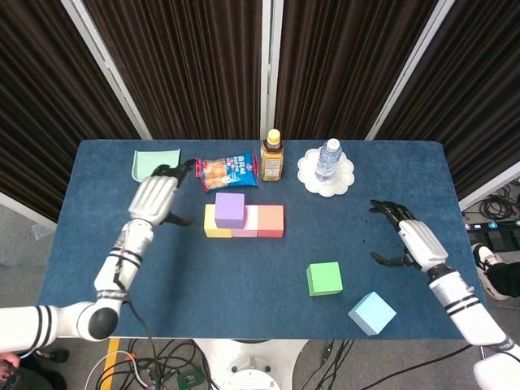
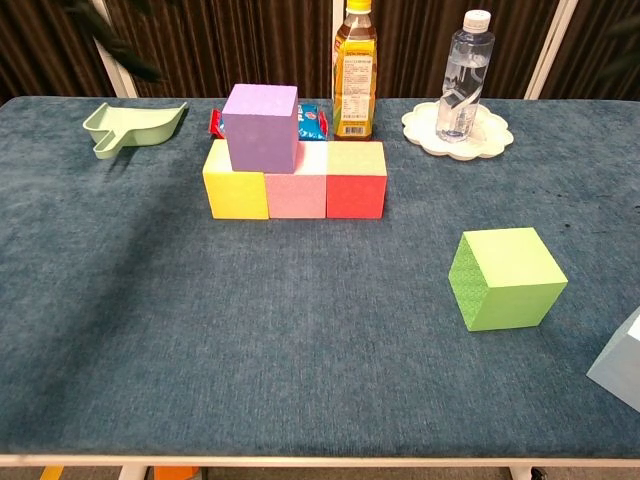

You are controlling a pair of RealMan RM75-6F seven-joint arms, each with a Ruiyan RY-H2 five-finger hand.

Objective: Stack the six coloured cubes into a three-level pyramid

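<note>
Purple cube (image 2: 261, 127) sits on base row, frame centre. Left hand (image 1: 153, 199) & right hand (image 1: 404, 236) both spread, empty. Next: green cube (image 2: 506, 277), lower right, away from purple.

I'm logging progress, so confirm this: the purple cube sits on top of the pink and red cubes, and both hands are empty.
Not quite. The chest view shows the purple foam cube resting on the yellow cube and the pink cube, not on the red cube. The rest holds: the left hand and right hand hold nothing.
</note>
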